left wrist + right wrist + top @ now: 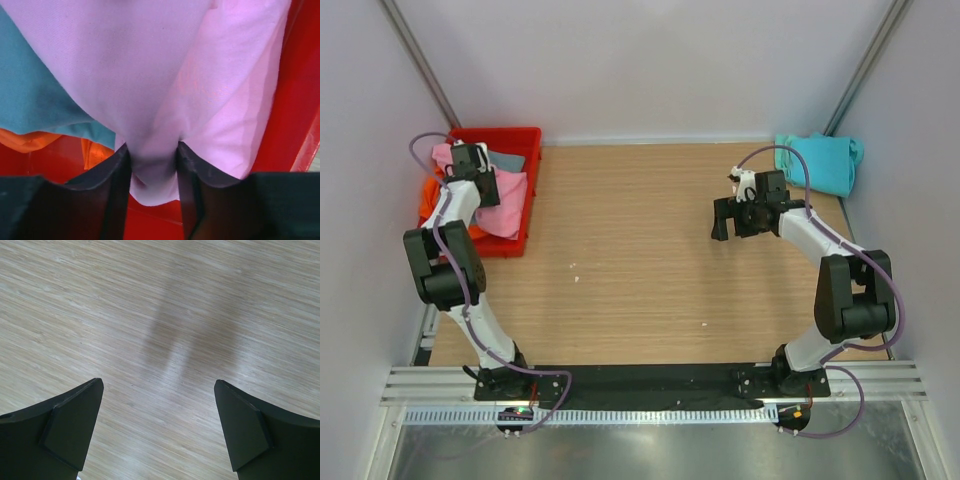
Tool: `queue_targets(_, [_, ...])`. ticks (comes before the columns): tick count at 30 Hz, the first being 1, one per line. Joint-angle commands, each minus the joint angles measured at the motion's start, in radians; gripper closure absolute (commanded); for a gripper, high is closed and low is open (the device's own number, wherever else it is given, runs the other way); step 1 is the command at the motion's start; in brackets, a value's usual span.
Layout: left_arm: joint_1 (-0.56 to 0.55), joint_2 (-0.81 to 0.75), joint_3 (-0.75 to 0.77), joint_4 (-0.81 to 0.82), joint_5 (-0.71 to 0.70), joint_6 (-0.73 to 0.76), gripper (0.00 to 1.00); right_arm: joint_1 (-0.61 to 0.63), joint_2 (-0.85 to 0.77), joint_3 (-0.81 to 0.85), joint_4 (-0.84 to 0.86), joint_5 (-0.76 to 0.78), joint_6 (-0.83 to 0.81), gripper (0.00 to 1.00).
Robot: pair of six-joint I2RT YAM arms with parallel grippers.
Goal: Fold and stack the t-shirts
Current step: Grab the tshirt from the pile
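My left gripper (480,188) is over the red bin and is shut on a fold of the pink t-shirt (506,205). In the left wrist view the pink t-shirt (165,75) is pinched between my fingers (116,190). A teal-grey shirt (30,100) and an orange shirt (25,141) lie under it in the bin. A teal t-shirt (818,160) lies folded at the table's far right corner. My right gripper (722,218) is open and empty above the bare table; it also shows in the right wrist view (159,430).
The red plastic bin (528,195) stands at the far left of the wooden table (640,270). Its red wall (295,100) is close to my left gripper. White walls enclose the table on three sides.
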Motion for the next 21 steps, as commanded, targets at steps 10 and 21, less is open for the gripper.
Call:
queue_targets(10, [-0.023, -0.284, 0.012, -0.013, 0.254, -0.082, 1.00, -0.003, -0.032, 0.030, 0.044, 0.164, 0.005, 0.00])
queue_targets(21, [-0.411, -0.458, 0.433, -0.276, 0.445, -0.062, 1.00, -0.011, -0.115, -0.020, 0.126, 0.218, 0.065, 0.00])
